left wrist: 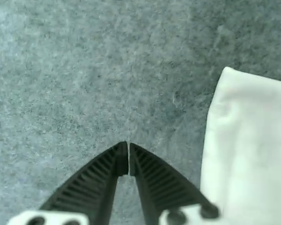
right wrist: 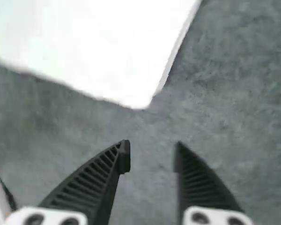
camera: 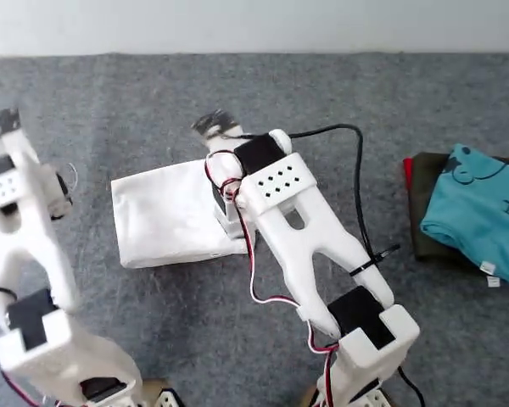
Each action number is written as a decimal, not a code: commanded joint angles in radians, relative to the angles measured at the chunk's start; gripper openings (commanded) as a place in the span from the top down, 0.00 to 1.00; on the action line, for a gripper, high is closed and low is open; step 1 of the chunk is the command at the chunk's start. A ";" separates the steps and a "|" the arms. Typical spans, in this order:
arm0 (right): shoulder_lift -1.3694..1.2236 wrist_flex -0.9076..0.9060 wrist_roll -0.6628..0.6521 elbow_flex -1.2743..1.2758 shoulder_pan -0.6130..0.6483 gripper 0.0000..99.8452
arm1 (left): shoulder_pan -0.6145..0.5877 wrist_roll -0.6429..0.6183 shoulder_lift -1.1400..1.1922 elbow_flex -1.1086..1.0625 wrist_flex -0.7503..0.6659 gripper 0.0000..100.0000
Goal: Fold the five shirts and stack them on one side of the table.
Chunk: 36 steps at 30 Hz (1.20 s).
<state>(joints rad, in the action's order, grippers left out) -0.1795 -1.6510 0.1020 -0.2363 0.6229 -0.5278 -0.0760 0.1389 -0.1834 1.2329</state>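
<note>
A folded white shirt (camera: 165, 212) lies on the grey table near the middle; it also shows in the wrist views as a white shirt (left wrist: 248, 150) and a white shirt (right wrist: 98, 47). My right gripper (right wrist: 151, 157) is open over bare table just off the shirt's near right corner, and the right gripper (camera: 214, 127) holds nothing. My left gripper (left wrist: 128, 150) is shut and empty, over the table to the left of the shirt; the left gripper (camera: 2, 125) sits at the far left. A teal shirt (camera: 479, 208) tops a stack of dark folded shirts (camera: 422, 203) at the right edge.
The grey felt table (camera: 110, 102) runs to a pale wall at the back. The right arm's body (camera: 297, 220) and its black cable (camera: 356, 170) cross above the white shirt's right side. Bare table lies between that shirt and the stack.
</note>
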 commanded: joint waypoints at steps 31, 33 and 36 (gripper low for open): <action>-0.694 0.104 0.672 -0.526 0.151 0.91 | -0.012 -0.064 0.032 -0.262 -0.215 0.99; -0.694 0.077 0.663 -0.526 0.151 0.95 | -0.012 -0.064 0.032 -0.262 -0.213 0.99; -0.693 0.039 0.646 -0.526 0.148 0.95 | -0.012 -0.063 0.032 -0.262 -0.213 0.99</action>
<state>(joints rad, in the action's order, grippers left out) -0.8777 -1.5696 0.7756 -0.7350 0.7641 -0.5355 -0.1389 0.1788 -0.4473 1.0273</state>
